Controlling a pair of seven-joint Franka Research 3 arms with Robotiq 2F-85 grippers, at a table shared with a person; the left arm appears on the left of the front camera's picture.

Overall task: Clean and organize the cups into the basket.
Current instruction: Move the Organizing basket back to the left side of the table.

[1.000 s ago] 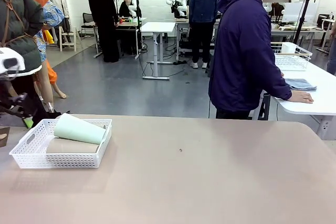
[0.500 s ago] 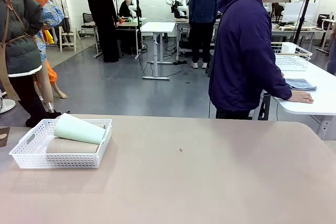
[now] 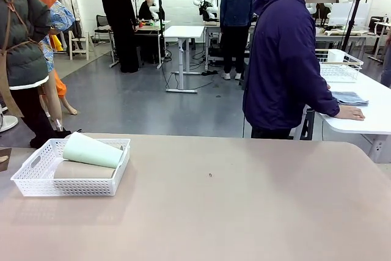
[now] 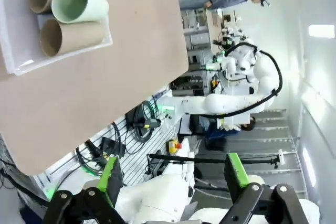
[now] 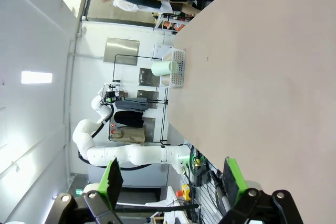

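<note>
at the bottom of each wrist frame my left gripper (image 4: 170,182) and right gripper (image 5: 170,179) hung released, holding nothing. farther off, upper left, three cups (image 4: 67,11) lay in the basket (image 4: 21,65); the green cup (image 3: 93,150), stacked on top, could roll out if bumped.

White rounded arm (image 4: 231,103), black fingers (image 4: 107,182) with green pads.

Mint cup (image 3: 93,150) hides, seemingly, second tan cup (image 3: 83,170).
</note>
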